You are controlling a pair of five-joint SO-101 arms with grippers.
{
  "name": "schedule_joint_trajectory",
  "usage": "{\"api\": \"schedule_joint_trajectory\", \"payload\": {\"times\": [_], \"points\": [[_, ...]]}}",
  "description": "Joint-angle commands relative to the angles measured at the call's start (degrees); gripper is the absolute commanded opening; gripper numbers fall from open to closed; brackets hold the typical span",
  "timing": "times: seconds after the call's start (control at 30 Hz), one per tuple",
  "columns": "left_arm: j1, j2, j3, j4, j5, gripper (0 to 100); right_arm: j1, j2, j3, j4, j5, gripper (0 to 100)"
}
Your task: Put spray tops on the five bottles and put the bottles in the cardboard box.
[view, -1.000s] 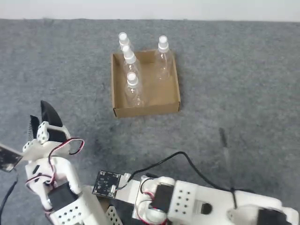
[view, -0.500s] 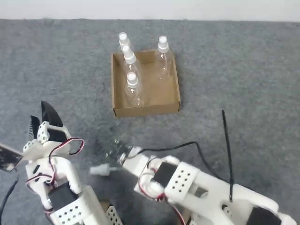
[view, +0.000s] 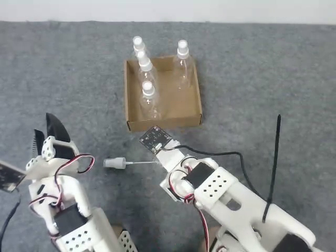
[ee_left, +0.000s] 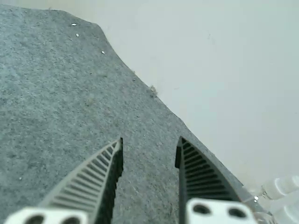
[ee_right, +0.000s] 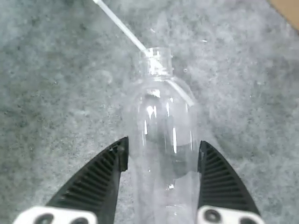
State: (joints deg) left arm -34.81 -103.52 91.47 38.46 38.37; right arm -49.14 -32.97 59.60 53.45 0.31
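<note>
A clear bottle point(ee_right: 161, 116) without a top lies on the grey carpet, and my right gripper point(ee_right: 162, 142) is shut on its body. A thin tube point(ee_right: 119, 28) runs into its open neck. That tube belongs to a white spray top point(view: 115, 163) lying on the carpet just left of the right arm point(view: 202, 184), a little in front of the cardboard box point(view: 164, 123). Three capped bottles point(view: 148, 92) stand in the box, and another capped one point(view: 138, 44) is at its back left corner. My left gripper point(view: 46, 131) stands open at the near left, holding nothing point(ee_left: 149, 142).
A black cable point(view: 273, 163) stands up at the right, beside the right arm. Grey carpet point(view: 273, 79) spreads around the box. A pale wall point(ee_left: 224, 70) bounds the carpet's far edge.
The right arm has swung forward from the near edge towards the box, taking the bottle and the spray top along. The black cable moved right. The left arm has kept still.
</note>
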Motion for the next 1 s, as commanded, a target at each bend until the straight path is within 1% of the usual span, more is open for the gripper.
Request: {"api": "schedule_joint_trajectory", "payload": {"times": [0.0, 0.2, 0.3, 0.43, 0.53, 0.73, 0.97], "points": [[-0.2, -1.0, -0.6, -1.8, 0.2, 17, 1.1, -0.2, -4.5, 0.0, 1.0, 17.1], [-0.2, -1.0, -0.6, -1.8, 0.2, 17, 1.1, 0.3, -6.8, 0.1, 1.1, 17.1], [-0.2, -1.0, -0.6, -1.8, 0.2, 17, 1.2, 0.4, -9.9, 3.8, 2.8, 18.2], [-0.2, -1.0, -0.6, -1.8, 0.2, 17, 1.2, 0.4, -14.2, 9.6, 4.2, 28.2], [-0.2, -1.0, -0.6, -1.8, 0.2, 17, 1.1, 0.4, -15.0, 10.5, 4.3, 33.0], [-0.1, -1.0, -0.6, -1.8, 0.2, 17, 1.1, 2.2, -15.4, 10.3, 6.9, 32.9], [-0.1, -1.0, -0.6, -1.8, 0.2, 17, -1.5, 15.8, -22.5, 10.9, 7.1, 32.9]]}}
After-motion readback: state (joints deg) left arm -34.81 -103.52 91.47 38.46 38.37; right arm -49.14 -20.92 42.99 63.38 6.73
